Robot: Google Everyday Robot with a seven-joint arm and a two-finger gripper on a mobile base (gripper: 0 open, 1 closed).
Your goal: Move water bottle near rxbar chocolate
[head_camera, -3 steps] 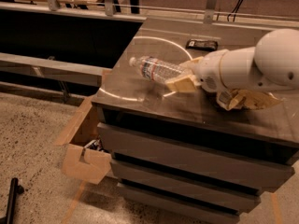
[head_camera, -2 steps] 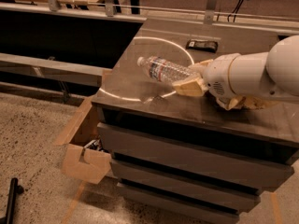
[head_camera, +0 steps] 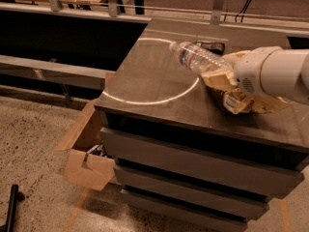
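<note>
The hand (head_camera: 219, 76), clamped on the water bottle (head_camera: 198, 58) at its base, holds it tilted above the surface (head_camera: 145, 79), cap near the rxbar chocolate (head_camera: 211, 46) at the far edge, apparently for placement there.
</note>
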